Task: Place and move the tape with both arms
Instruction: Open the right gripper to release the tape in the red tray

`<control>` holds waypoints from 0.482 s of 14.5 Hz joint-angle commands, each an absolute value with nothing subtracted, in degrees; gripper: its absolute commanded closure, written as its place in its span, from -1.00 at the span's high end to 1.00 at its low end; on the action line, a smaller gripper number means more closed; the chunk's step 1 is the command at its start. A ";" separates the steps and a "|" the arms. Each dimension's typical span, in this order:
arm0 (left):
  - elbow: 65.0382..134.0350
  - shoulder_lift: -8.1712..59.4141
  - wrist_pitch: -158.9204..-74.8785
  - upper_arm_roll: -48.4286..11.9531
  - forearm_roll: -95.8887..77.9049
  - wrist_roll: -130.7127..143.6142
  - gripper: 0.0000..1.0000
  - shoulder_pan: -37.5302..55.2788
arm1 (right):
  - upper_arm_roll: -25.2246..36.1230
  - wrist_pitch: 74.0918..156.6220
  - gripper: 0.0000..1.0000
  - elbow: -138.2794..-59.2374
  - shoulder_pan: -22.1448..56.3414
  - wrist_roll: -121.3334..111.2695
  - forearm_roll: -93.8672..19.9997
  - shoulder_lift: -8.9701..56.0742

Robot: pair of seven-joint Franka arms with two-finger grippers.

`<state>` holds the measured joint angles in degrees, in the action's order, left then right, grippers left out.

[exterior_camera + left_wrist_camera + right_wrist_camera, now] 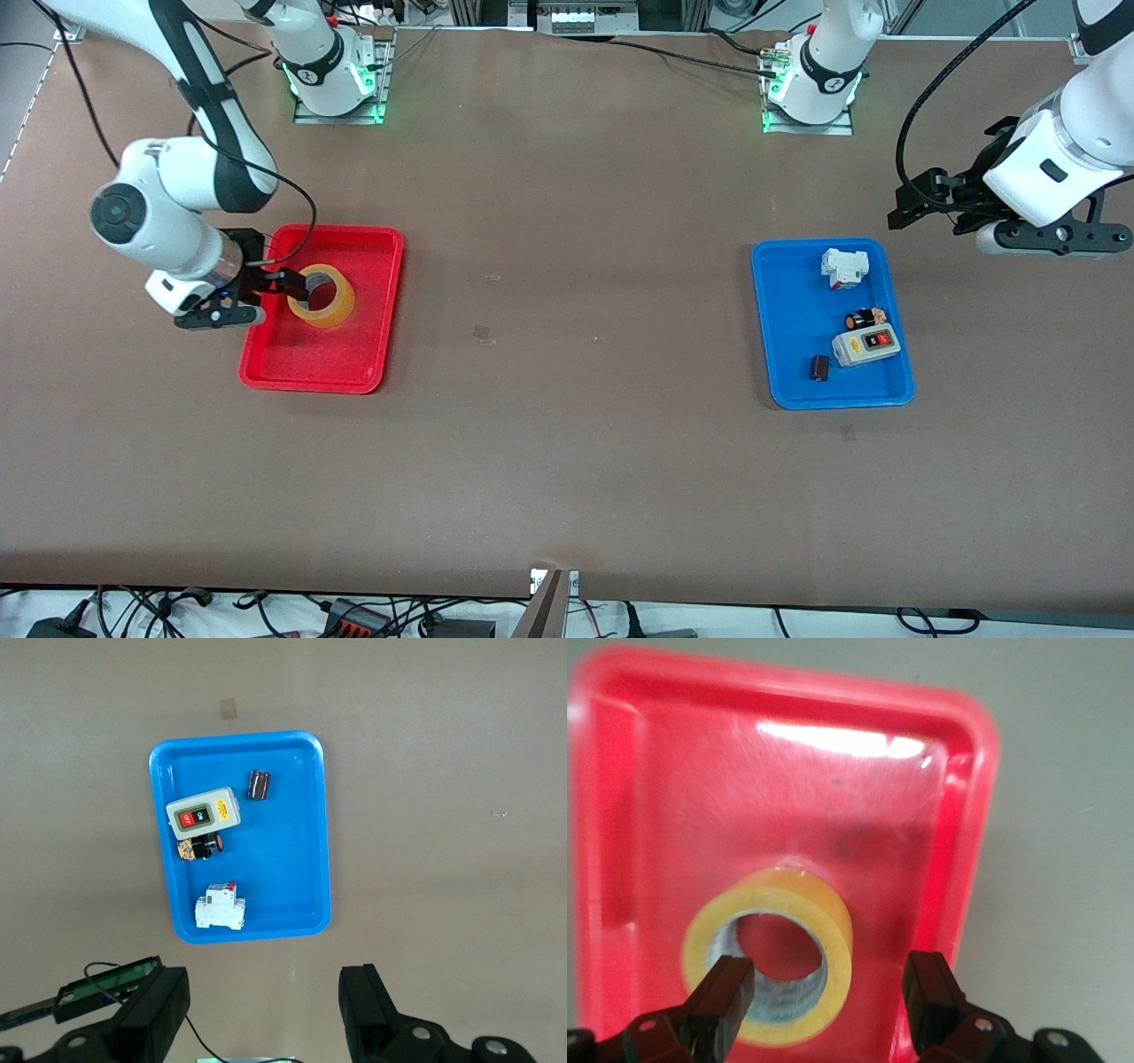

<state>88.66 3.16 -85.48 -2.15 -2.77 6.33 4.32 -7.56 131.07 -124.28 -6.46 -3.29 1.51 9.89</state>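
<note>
Yellow tape [321, 295] sits in the red tray [372, 359]; our right gripper [282, 285] gapes empty, left gripper [266, 1014] waits open; retract next

High front camera faces the bases; wrist cameras look down.

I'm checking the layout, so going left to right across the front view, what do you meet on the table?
Right claw, open at the tape → yellow tape in the red tray → blue tray of small parts → left claw, open, waiting over bare table.
</note>
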 commanded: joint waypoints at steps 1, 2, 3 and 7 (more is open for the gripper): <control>87.45 3.43 -85.25 -2.11 -3.34 5.10 1.00 3.87 | -8.09 118.17 0.97 -113.42 -6.86 -3.00 1.32 7.82; 87.45 3.43 -85.25 -2.11 -3.34 5.01 1.00 3.87 | -8.09 113.43 0.97 -109.29 -6.94 -1.34 1.41 7.82; 87.54 3.43 -85.25 -2.11 -3.25 4.92 1.00 3.87 | -8.09 108.85 0.97 -105.25 -6.86 0.16 1.41 7.82; 87.98 3.08 -85.87 -2.37 -0.98 4.75 1.00 3.87 | -8.52 97.66 0.95 -94.84 -5.89 3.59 0.70 5.38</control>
<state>88.65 3.16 -85.62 -2.13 -2.49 6.26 4.28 -7.67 101.82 -99.06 -6.43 0.56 1.21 6.11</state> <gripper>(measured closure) 0.000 0.018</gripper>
